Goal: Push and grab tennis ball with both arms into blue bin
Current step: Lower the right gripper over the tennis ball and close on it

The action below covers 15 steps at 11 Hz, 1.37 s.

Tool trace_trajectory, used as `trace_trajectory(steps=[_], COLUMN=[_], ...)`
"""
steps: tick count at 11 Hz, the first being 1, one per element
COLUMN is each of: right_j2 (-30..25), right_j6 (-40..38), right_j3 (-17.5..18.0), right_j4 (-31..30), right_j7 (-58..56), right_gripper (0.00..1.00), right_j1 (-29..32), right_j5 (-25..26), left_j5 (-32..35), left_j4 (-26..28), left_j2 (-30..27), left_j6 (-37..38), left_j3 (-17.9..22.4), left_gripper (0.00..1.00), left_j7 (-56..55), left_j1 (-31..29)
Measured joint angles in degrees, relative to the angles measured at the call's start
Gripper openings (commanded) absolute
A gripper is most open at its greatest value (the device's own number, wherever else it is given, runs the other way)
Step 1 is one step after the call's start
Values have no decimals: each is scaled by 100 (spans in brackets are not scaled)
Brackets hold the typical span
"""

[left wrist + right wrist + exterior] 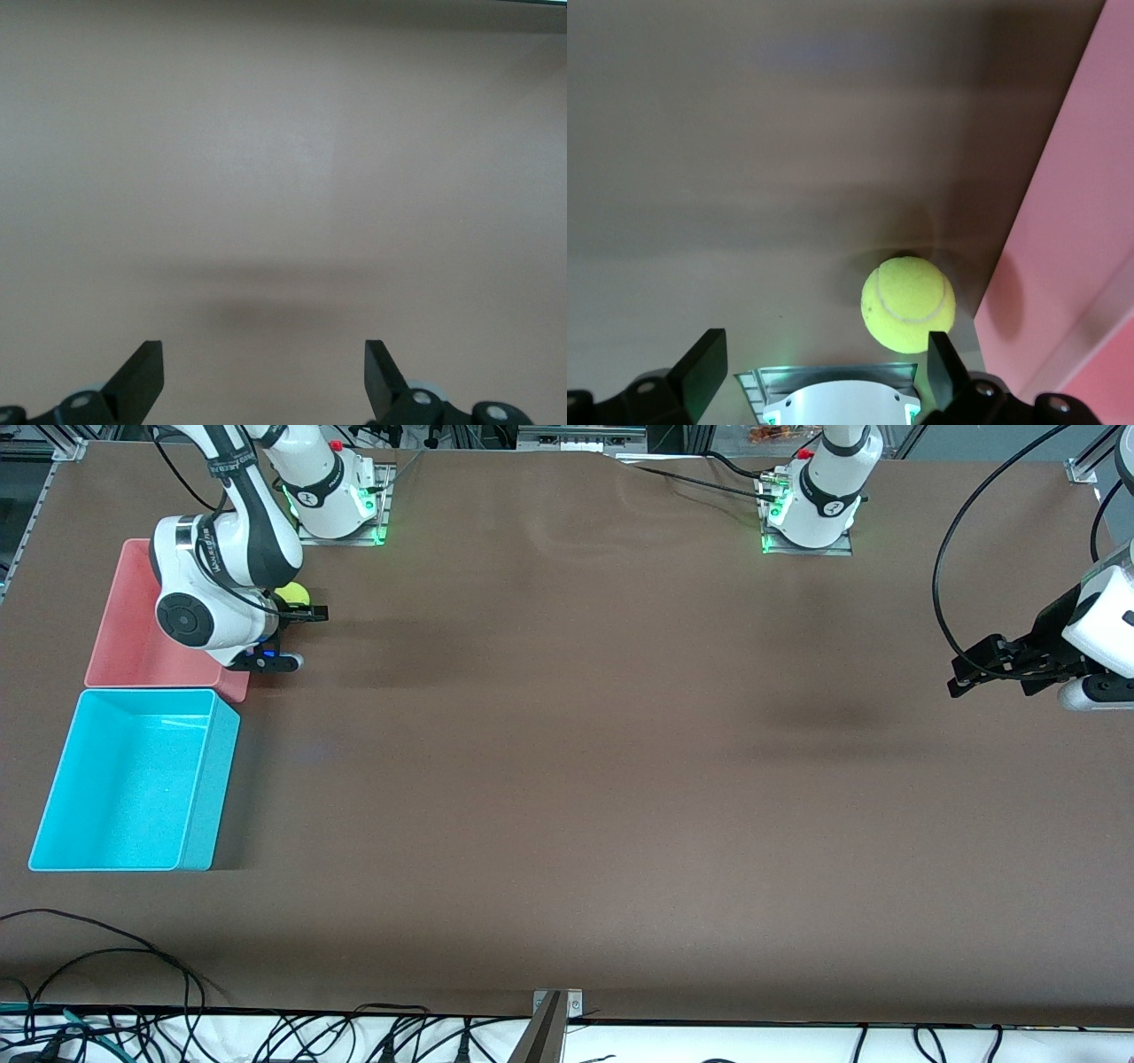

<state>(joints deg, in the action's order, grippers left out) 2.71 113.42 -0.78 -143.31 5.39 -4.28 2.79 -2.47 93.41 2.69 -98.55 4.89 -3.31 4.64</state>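
Note:
The tennis ball (293,592) (908,303) lies on the brown table beside the pink bin (133,638), toward the right arm's base. My right gripper (297,638) (824,372) hangs low just beside the ball, open. The ball sits just ahead of one fingertip (939,365) and is not between the fingers. The blue bin (53,797) stands next to the pink bin, nearer to the front camera. My left gripper (964,669) (263,376) hovers open over bare table at the left arm's end, holding nothing.
The pink bin's wall (1072,221) runs close alongside the ball. The right arm's base plate (341,533) stands just past the ball. Cables (106,957) lie along the table's front edge. A wide stretch of brown table (576,735) separates the two grippers.

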Motion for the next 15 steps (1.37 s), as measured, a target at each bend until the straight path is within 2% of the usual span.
trace_trajectory(steps=[3,8,11,12,14,15], right_j2=[31,331,644,726,833,883], right_j6=[95,136,463,517,544,572], right_j3=[-43,-79,-212,-261,-276,-276], right_j4=[-327,-437,-506,-506,-506,-506], right_j7=[31,330,385,385,385,428], right_gripper=[100,100,100,97,77,63], right_j1=[16,25,32,39,41,38], right_j5=[195,733,941,992,1040,1048], left_j5=[117,128,334,346,346,345], left_j4=[0,28,126,126,126,126], left_j2=[-7,-94,-165,-203,-289,-311], left_j6=[2,113,113,113,116,116], left_j3=[-2,-143,-237,-254,-288,-293], left_gripper=[100,100,100,100,100,100], left_j7=[29,34,37,40,291,439], left_j1=[0,1,1,1,1,1])
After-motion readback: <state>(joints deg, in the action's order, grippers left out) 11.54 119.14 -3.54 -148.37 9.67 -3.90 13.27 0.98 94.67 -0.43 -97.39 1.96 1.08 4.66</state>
